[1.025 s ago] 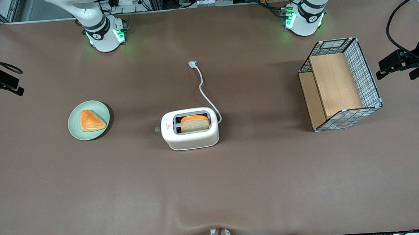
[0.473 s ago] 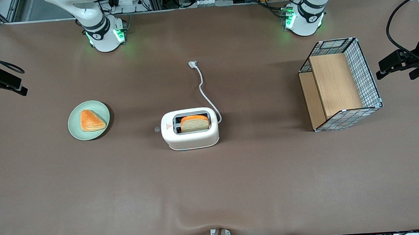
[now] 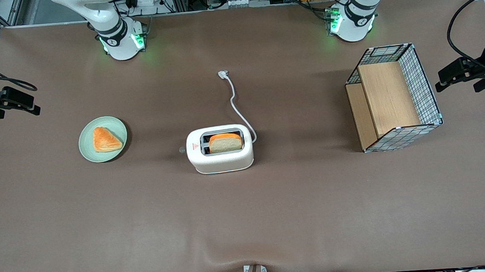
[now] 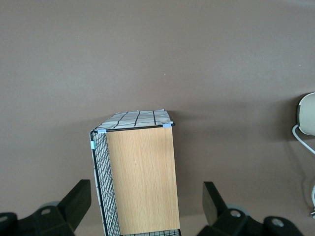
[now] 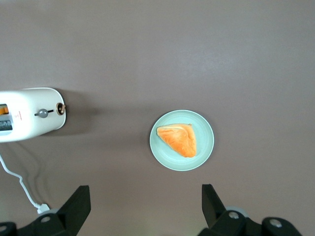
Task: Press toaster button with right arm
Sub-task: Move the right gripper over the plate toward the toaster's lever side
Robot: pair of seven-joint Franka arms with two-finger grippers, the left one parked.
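Against the two earlier front frames the gripper has shifted inward over the table, from the very edge at the working arm's end toward the plate, and now hangs above bare cloth, well apart from the toaster; toaster, cord, plate and basket lie as before. In the right wrist view the two black fingers stand wide apart with nothing between them and nothing touched; the gripper looks down on the green plate and its orange-crusted wedge of bread. The toaster sits mid-table, upright, white and rounded, with a grey slot rim and a red triangle on top at the end toward the working arm; a slice of bread stands in a slot. The button is a small grey knob projecting from that same narrow end, toward the plate; in the wrist view the button stands out on a short stem from the toaster, untouched. The white cord runs from the toaster's other end to a plug lying farther from the front camera. A wire basket with wooden panels lies toward the parked arm's end.
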